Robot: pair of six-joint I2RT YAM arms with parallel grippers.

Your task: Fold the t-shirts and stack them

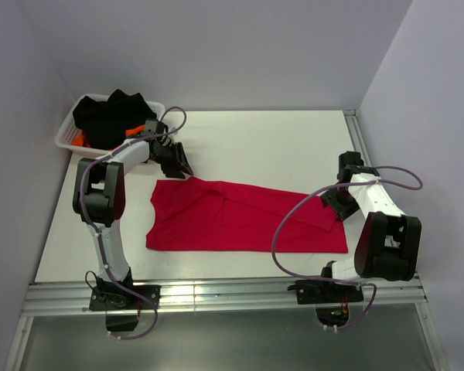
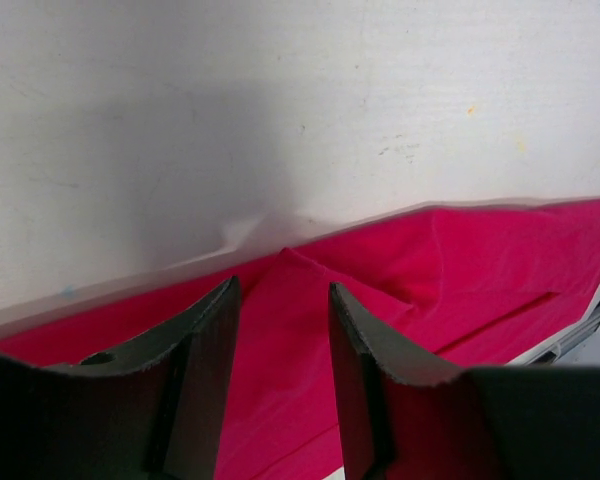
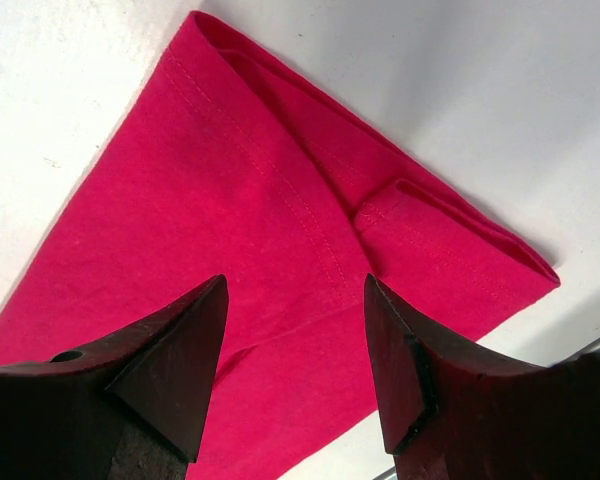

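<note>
Crimson cloth is stretching across the middle of the white bench [image 1: 294, 143]: a t-shirt [image 1: 243, 220] is lying flat between the two arms, its long edges running left to right, with one end near each hand.

The left hand [image 1: 179, 166] is hanging over the far left corner of the shirt. Its wrist camera is showing the fingers [image 2: 215, 330] apart and a small raised peak of red cloth [image 2: 285, 258] sitting just beyond the tips. Nothing is clamped between them, and it is unclear whether the tips are touching the fabric.

The right hand [image 1: 334, 202] is poised above the opposite end, fingers [image 3: 195, 330] likewise apart and holding nothing, with the stitched hem [image 3: 280, 180] and the shirt's corner spread out below.

The arms are probably taking opposite ends so that both can pinch the cloth together and carry one edge over evenly, without dragging the shirt askew. The shirt is already partly folded.

At the far left corner of the bench, a white mesh basket [image 1: 66, 137] is holding a heap of dark clothes [image 1: 112, 116], apparently kept out of the way of the folding space.
</note>
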